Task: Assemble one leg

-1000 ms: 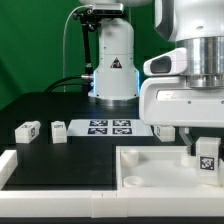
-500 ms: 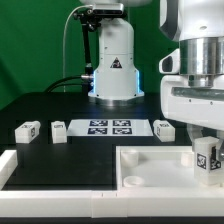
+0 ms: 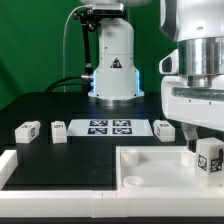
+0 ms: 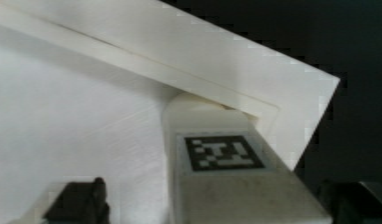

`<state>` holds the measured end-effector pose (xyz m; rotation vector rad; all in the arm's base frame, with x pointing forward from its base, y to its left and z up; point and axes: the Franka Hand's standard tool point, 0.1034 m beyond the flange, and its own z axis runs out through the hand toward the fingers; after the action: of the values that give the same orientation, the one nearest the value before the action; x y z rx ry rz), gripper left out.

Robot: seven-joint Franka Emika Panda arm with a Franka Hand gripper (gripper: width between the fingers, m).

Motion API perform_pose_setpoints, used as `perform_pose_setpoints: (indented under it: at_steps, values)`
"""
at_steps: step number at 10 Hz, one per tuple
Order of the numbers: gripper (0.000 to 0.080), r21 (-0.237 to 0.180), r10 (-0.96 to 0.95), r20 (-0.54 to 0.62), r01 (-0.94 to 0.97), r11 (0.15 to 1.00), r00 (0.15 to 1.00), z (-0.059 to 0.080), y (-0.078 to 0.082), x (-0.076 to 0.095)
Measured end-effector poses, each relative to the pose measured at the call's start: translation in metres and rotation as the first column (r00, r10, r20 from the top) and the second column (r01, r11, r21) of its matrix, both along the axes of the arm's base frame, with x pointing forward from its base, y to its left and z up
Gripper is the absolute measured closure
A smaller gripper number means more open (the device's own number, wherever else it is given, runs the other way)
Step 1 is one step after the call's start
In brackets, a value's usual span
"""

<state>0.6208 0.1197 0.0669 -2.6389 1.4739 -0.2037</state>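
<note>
One leg (image 3: 209,160), a chunky white block with a square tag, stands upright at the near right corner of the large white tray-like piece (image 3: 150,170). My gripper (image 3: 203,140) is over it with a finger on each side. In the wrist view the leg (image 4: 223,155) stands in the tray's corner between my gripper's (image 4: 216,200) dark fingers (image 4: 78,200). One finger stands clearly apart from the leg, with white tray showing in the gap. The jaws are open around the leg.
Two more legs (image 3: 27,130) (image 3: 59,130) lie on the black table at the exterior view's left, and another (image 3: 165,128) lies beside the marker board (image 3: 110,126). A white rail (image 3: 20,165) runs along the front. The robot base (image 3: 113,70) stands behind.
The hand has turned and shifted to the exterior view's right over the last second. The leg under it has moved slightly right and down.
</note>
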Motion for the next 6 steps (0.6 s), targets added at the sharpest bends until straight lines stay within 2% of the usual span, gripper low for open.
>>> perform_pose_setpoints:
  at_steps: [2,4,6]
  values:
    - [0.0152,-0.064,0.321,-0.007,-0.32,0.945,0.947,-0.005,-0.0067,0.0003]
    - [0.015,-0.097,0.515,-0.027,-0.515,0.851,0.857,-0.0032,-0.0047,0.0004]
    - [0.015,-0.121,0.687,-0.058,-0.688,0.716,0.725,-0.001,-0.0037,0.0015]
